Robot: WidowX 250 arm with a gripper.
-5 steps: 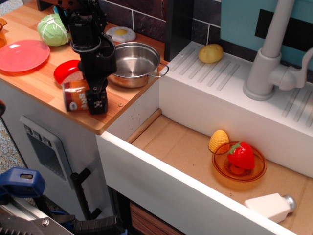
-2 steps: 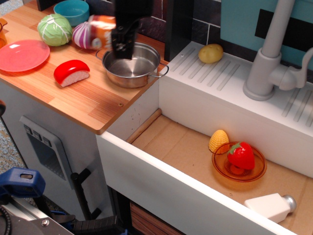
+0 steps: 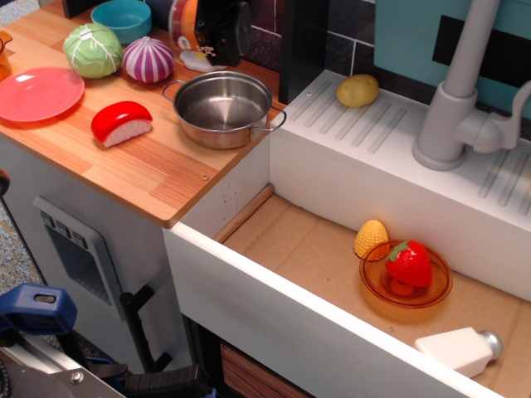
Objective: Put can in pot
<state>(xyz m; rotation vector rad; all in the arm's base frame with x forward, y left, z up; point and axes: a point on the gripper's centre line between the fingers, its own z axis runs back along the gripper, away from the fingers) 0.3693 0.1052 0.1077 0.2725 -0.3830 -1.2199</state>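
Can lifted off the counter, held high behind the pot, not yet dropped in.

Near to far: white toy bottle and orange transparent dish holding a red toy strawberry sit in the cardboard-lined sink; red-and-white sushi-shaped piece lies on the wooden counter; shiny round stainless-steel pot stands empty. Behind it the black gripper is clenched on the small orange-labelled toy can, up in the air just past the pot's back rim. A second ago the can was low at the counter's front edge, then above the pot's left side; now it's higher and further back. Judgement: carry overshot slightly, needs to come forward, lower, release.
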